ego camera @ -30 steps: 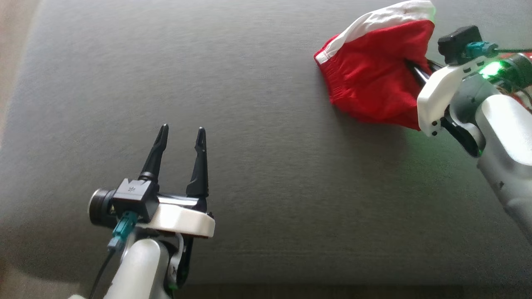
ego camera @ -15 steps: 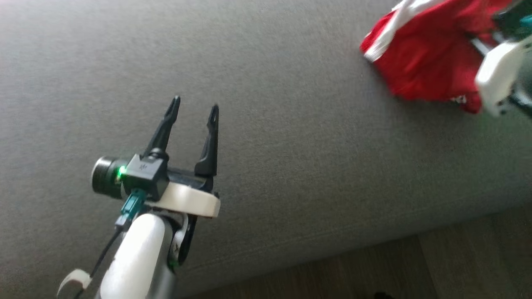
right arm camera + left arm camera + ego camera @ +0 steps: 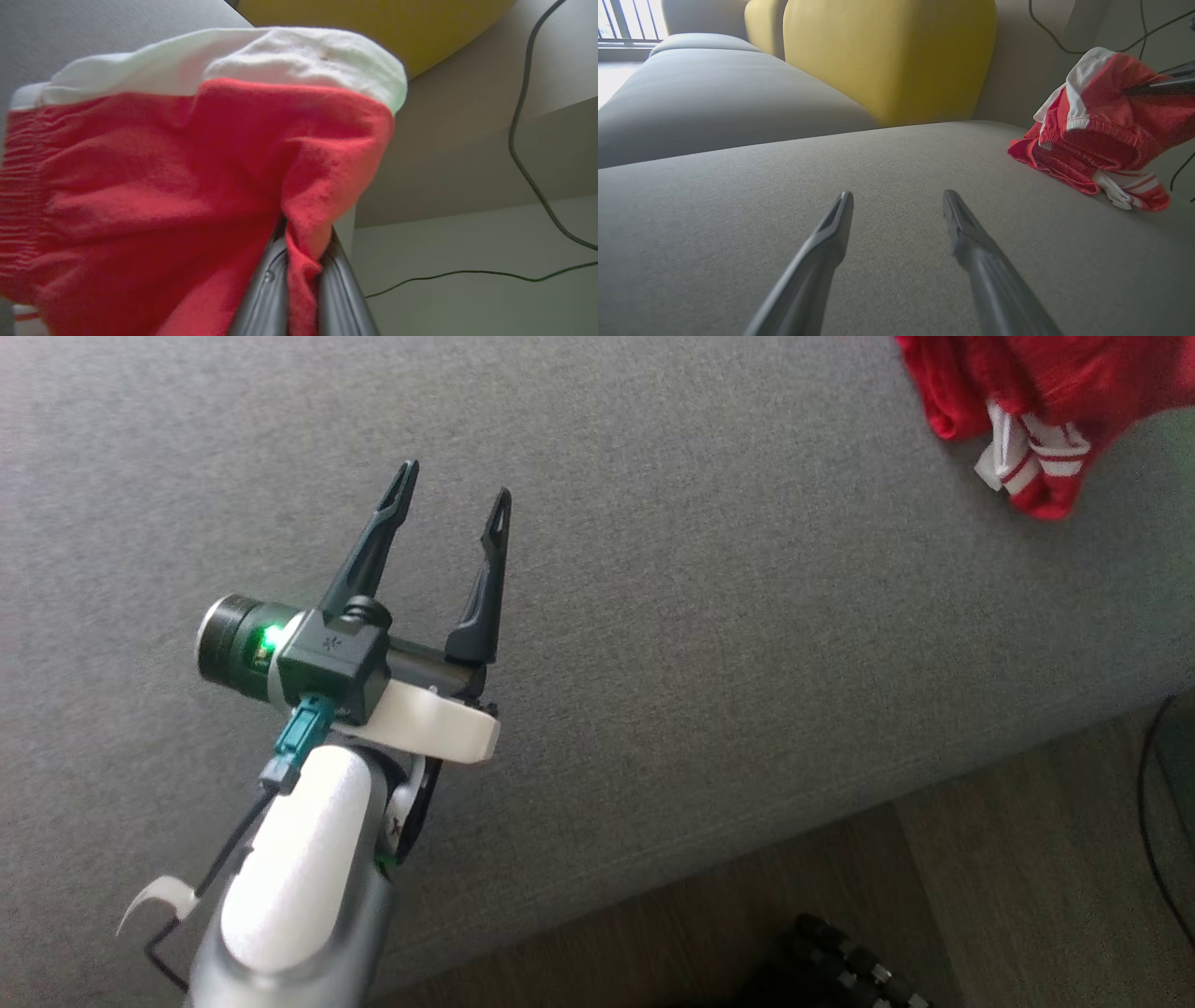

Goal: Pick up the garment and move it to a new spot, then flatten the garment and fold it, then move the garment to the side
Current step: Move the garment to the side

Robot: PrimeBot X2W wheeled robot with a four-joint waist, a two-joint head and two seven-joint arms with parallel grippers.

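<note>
The garment [image 3: 1027,392] is red cloth with white bands, bunched at the top right corner of the head view. In the right wrist view my right gripper [image 3: 301,261] is shut on a fold of the garment [image 3: 163,186], which hangs lifted in front of the camera. From the left wrist view the garment [image 3: 1101,135] is raised at the right, its lower folds still touching the grey cushion [image 3: 878,186], with a dark finger entering it from the right. My left gripper [image 3: 453,504] hovers open and empty over the cushion, far left of the garment.
The grey sofa cushion [image 3: 700,616] ends at a front edge running diagonally, with wood floor [image 3: 1027,877] beyond it. A yellow back cushion [image 3: 887,56] stands behind the seat. Black cables [image 3: 528,154] run along the wall at right, and a dark object [image 3: 831,971] lies on the floor.
The head view has swung so the sofa edge and floor appear at lower right. The garment has shifted to the top right corner and the right arm has left that view. The left gripper stays open.
</note>
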